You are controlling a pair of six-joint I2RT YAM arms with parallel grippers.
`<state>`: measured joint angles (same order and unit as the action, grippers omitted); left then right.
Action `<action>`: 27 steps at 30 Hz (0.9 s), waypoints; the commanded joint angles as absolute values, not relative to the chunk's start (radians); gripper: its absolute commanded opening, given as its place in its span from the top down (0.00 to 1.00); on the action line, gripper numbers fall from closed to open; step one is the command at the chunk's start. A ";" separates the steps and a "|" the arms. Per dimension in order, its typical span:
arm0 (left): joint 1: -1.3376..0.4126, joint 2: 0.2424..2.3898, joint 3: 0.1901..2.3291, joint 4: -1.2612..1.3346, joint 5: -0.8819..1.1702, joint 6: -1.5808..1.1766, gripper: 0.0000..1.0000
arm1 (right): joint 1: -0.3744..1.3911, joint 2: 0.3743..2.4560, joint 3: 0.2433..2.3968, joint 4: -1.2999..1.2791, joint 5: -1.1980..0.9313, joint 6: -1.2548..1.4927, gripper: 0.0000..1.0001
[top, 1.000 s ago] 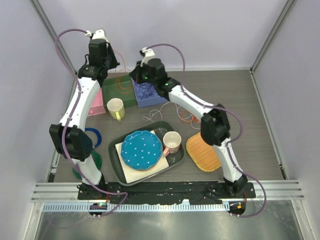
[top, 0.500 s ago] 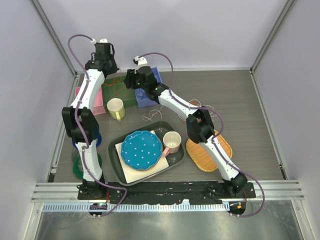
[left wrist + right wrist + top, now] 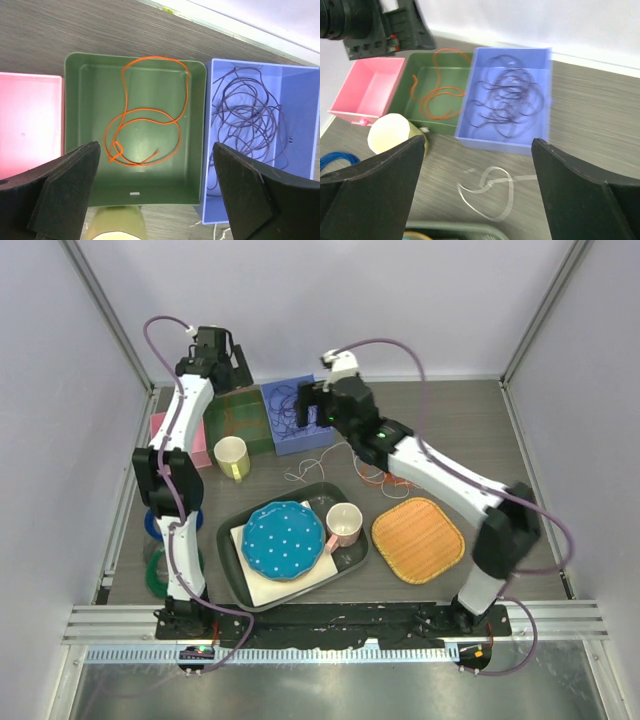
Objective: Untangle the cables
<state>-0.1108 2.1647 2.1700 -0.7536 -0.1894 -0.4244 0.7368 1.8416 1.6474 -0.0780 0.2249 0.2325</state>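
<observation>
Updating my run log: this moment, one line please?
left gripper open; right gripper open; orange cable in green box; purple cable in blue box

Dotted plate (image 3: 283,540) and pink mug (image 3: 344,523) sit on tray (image 3: 352,556).

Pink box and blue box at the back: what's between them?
A green box, set side by side with the pink box and the blue box. A loose orange cable lies inside it. The left wrist view shows this best.
</observation>
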 commanded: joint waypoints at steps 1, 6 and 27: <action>-0.107 2.068 2.197 -0.788 -0.143 -0.506 0.00 | 0.710 1.508 1.378 -0.005 0.513 0.227 0.00; -0.193 1.876 1.966 -0.692 -0.038 -0.574 0.00 | 0.554 1.260 1.071 -0.067 0.523 0.331 0.00; -0.770 1.333 1.108 -0.368 -0.293 -0.606 0.00 | 0.390 1.388 0.937 -0.271 0.192 -0.026 0.30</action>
<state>-0.7387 1.3293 1.0458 -0.3866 -0.2024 -0.5957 0.3866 1.3071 0.8673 -0.2707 0.2352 0.0422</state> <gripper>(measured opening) 0.996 0.749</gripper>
